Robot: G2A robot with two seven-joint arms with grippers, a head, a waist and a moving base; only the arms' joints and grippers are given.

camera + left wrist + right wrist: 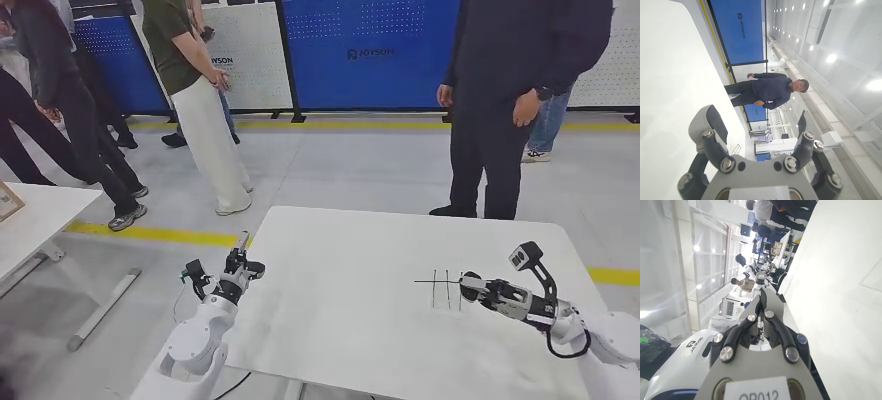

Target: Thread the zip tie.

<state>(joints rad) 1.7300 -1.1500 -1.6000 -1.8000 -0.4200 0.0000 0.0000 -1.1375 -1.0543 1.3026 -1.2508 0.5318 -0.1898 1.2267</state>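
Presently: right gripper [466, 285] holding a zip tie [437, 282], left gripper [240, 262] empty.
Right: toward the table's [340, 300] 3 o'clock side, jaws pinched shut on the tie, which points to 9 o'clock across spare ties [447, 298]. Left: at the 9 o'clock edge, jaws spread wide — the two well apart. Behind each gripper sits a printed label [757, 389].

Zip ties [440, 283]: several thin black strips, flat on the white tabletop [340, 300], right-hand part. Another is held crosswise above these, which run parallel.
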